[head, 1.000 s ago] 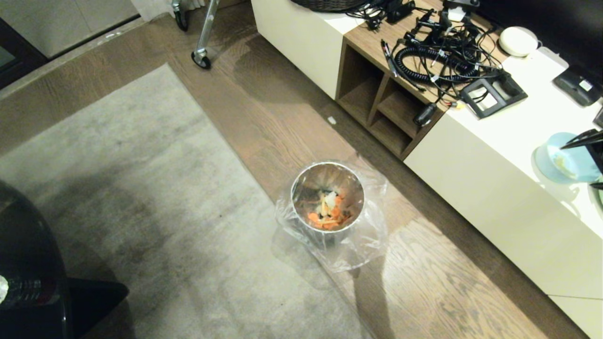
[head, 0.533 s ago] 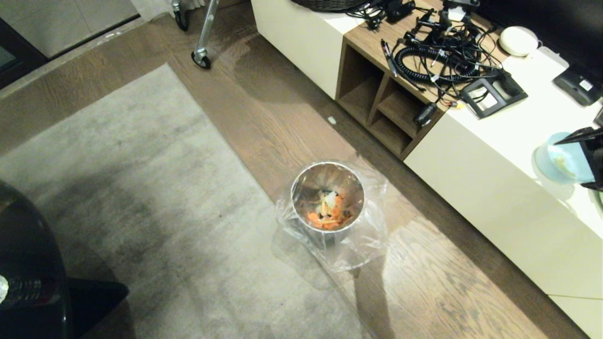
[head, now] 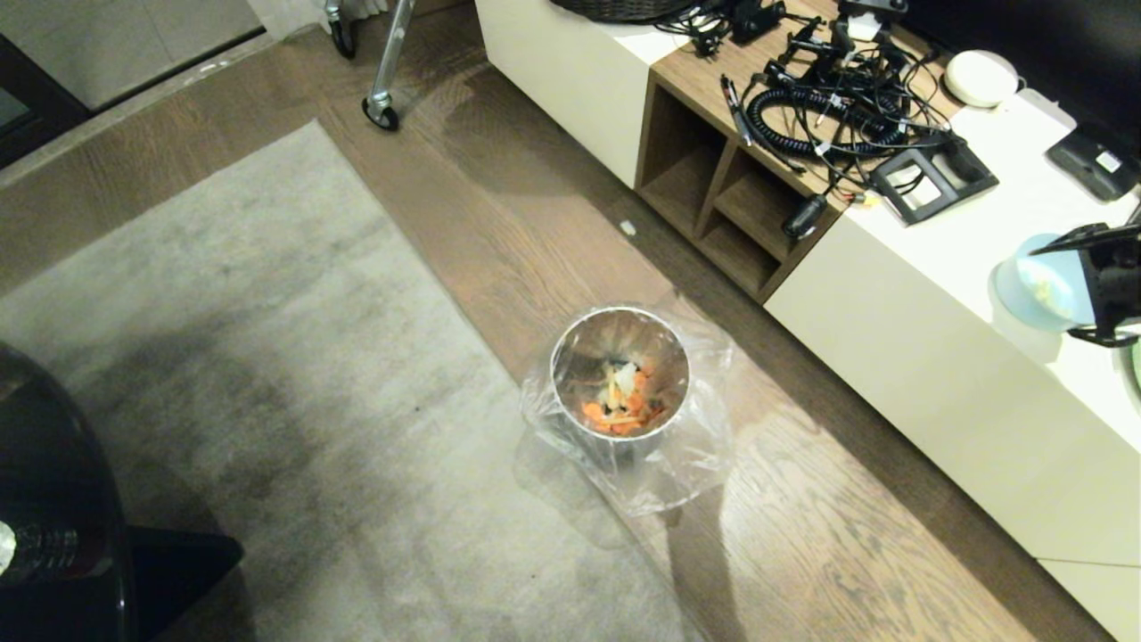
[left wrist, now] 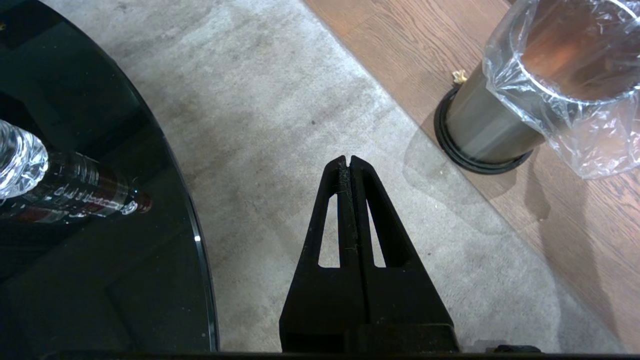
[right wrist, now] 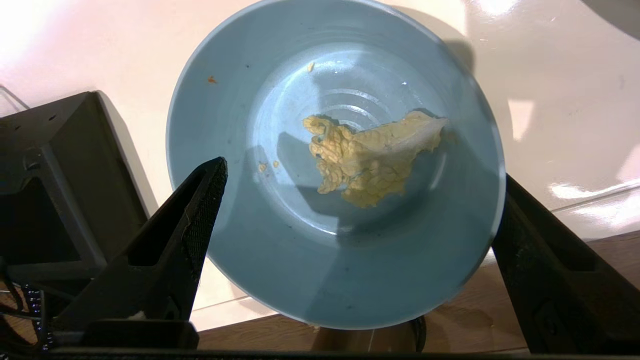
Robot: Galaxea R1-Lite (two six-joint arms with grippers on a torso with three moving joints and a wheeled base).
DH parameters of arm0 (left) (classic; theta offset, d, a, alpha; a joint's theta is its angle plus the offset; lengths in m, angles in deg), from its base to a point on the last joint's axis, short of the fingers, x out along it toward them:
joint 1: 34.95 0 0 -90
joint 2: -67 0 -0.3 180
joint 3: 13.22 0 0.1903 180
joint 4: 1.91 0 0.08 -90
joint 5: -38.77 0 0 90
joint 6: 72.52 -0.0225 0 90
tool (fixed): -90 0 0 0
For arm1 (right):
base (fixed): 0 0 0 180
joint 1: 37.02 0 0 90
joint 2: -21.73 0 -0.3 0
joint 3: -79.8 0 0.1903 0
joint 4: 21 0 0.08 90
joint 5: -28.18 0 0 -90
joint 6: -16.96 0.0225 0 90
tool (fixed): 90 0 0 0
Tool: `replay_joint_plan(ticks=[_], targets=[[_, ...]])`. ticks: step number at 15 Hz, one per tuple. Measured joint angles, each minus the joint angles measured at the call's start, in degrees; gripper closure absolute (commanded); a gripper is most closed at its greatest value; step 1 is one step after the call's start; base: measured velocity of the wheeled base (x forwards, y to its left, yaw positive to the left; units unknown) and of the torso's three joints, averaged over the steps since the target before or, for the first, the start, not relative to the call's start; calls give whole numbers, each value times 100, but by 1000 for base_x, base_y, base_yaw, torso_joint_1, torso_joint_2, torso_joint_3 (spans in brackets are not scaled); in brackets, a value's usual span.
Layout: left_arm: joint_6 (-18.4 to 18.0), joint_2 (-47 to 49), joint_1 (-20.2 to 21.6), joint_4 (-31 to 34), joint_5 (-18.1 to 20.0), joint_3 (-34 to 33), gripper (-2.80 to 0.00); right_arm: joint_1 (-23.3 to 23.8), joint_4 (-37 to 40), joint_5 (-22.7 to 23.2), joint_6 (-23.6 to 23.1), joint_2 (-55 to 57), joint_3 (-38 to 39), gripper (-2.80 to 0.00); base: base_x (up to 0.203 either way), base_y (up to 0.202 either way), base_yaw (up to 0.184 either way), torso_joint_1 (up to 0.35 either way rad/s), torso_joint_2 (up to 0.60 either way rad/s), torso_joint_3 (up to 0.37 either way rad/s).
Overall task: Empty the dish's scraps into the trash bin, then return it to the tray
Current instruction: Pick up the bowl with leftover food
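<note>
The pale blue dish stands on the white cabinet at the right edge of the head view. My right gripper spans it rim to rim but is open. In the right wrist view the dish fills the space between the black fingers, with a pale yellow scrap stuck inside. The steel trash bin, lined with a clear bag, stands on the wood floor and holds orange and white scraps. My left gripper is shut and parked over the rug, near the bin. The tray is out of view.
The white cabinet carries tangled cables and a black holder. A grey rug covers the floor on the left. A dark glass table with a bottle sits at the lower left. A wheeled stand leg is far back.
My right gripper has nudged the dish a little leftward on the cabinet. The left arm and the bin are unchanged.
</note>
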Motion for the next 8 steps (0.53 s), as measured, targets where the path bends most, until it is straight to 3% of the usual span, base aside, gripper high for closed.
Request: replay_joint_plan(ticks=[8], targets=[[0, 0, 0, 0, 0, 0, 0, -6, 92, 8, 68, -100, 103, -280, 0, 0, 0, 0, 0, 0]])
